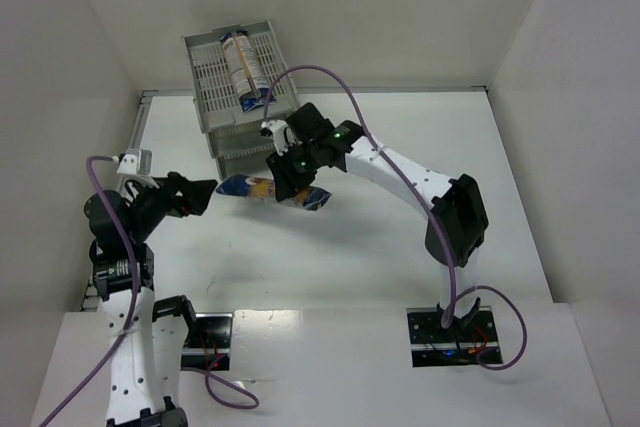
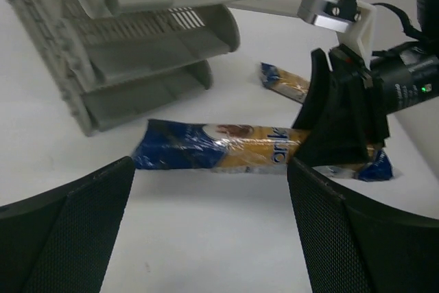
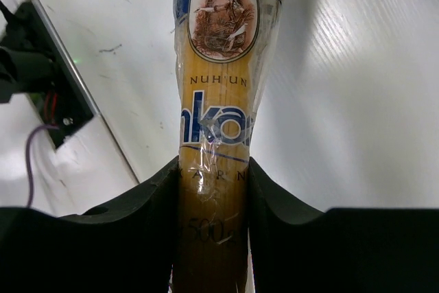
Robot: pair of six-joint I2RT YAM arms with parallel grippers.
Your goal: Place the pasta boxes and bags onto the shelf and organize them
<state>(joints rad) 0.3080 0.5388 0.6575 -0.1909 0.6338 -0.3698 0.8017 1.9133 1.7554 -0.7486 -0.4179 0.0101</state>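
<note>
R gripper: jaws pinching a spaghetti pkt across its width, abt mid-length, black pads flat against both long sides. Pkt is clear film w/ yellow strands showing, dark blue ends, oval picture label nr one end

Top view: held pkt lies roughly level, L-to-R, just in front of the shelf. One blue end points toward L gripper, other end sticks out past far side of R gripper. It's held well off the table

L gripper: jaws spread wide, nothing between them. Well above table, facing the held pkt's blue end, close to it, no contact seen

Shelf: light grey 3-tier stack of slotted trays, far side of table, nr back wall. 2 more pkts lie side by side lengthwise in top tray, blue ends poking over the tray's front lip

4th pkt: flat on table, seen from left wrist cam beyond R gripper, partly hidden by it, off to the side of shelf front. Apart from held pkt

Purple cable arcs from R wrist over the arm; green LED lit on R forearm
</note>
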